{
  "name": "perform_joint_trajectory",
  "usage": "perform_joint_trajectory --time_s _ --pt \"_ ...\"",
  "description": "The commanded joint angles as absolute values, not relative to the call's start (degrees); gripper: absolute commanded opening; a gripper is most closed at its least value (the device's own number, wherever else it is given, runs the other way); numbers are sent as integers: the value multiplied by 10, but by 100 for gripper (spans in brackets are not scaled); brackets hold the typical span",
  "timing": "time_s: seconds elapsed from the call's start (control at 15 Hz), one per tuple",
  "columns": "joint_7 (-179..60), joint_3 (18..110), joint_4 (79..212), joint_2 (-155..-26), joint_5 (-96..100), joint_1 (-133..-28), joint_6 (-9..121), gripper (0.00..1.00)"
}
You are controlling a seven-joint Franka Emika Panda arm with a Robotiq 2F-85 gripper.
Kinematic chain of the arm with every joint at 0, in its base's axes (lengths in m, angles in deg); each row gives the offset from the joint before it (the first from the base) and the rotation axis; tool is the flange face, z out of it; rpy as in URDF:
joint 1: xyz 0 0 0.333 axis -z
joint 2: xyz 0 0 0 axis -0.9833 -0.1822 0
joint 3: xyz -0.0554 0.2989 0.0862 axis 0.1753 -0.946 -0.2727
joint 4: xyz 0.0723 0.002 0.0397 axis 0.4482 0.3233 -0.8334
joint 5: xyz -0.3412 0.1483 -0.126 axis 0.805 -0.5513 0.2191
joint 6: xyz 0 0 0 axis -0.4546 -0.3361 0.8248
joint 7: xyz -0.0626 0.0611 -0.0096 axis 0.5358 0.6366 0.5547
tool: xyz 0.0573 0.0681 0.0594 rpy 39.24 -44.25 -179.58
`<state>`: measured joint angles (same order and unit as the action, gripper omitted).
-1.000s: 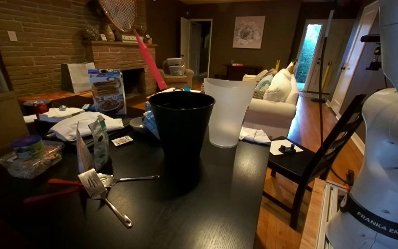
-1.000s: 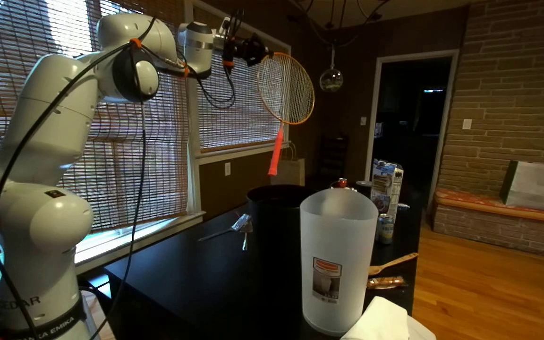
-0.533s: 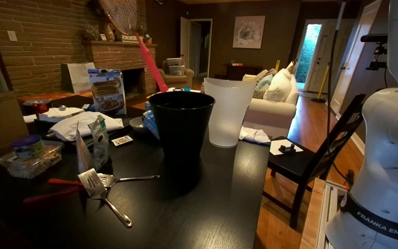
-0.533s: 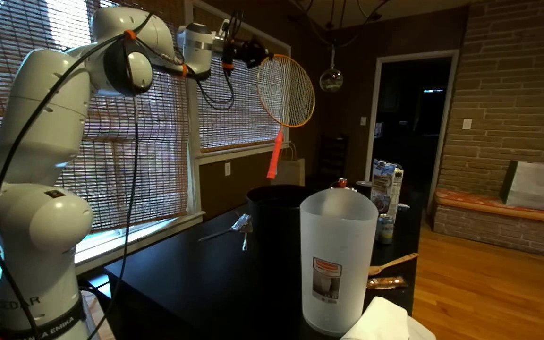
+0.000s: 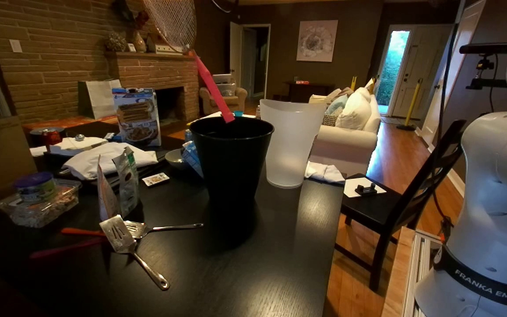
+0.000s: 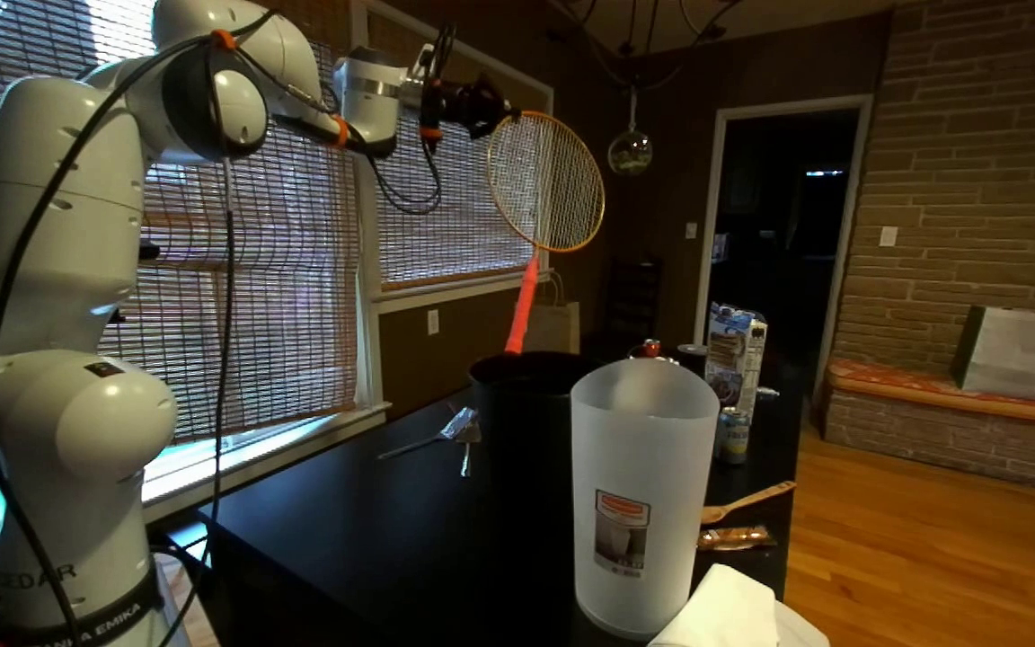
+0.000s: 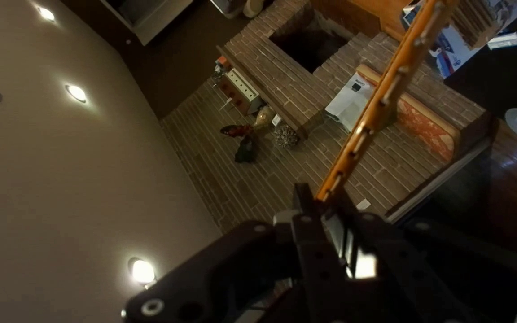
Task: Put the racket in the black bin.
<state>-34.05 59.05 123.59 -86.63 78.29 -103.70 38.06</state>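
The racket has an orange frame and a pink-red handle that hangs down, tilted; it shows in both exterior views (image 5: 213,88) (image 6: 525,301). Its frame crosses the wrist view (image 7: 377,107). My gripper (image 6: 512,115) is shut on the upper rim of the racket's head, and the fingertips pinch the rim in the wrist view (image 7: 323,202). The black bin stands upright on the dark table in both exterior views (image 5: 232,167) (image 6: 522,431). The handle's end is at the height of the bin's rim and overlaps its mouth; I cannot tell whether it is inside.
A translucent white bin (image 5: 291,145) stands close beside the black bin. Metal spatulas (image 5: 134,251), upright pouches (image 5: 126,182), a food box (image 5: 137,116) and a plastic tub (image 5: 38,202) are on the table. A glass globe (image 6: 631,153) hangs beyond the racket.
The racket has moved down, and to the right in an exterior view, so its handle end now overlaps the bin's mouth. The arm's upper links have leaned back. The bins have not moved.
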Motion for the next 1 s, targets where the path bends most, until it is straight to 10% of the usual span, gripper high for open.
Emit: perform_joint_trajectory --time_s 0.0,0.93 --pt "-286 594 1335 -812 815 -1039 388 3" --pt "-182 518 1523 -727 876 -954 406 3"
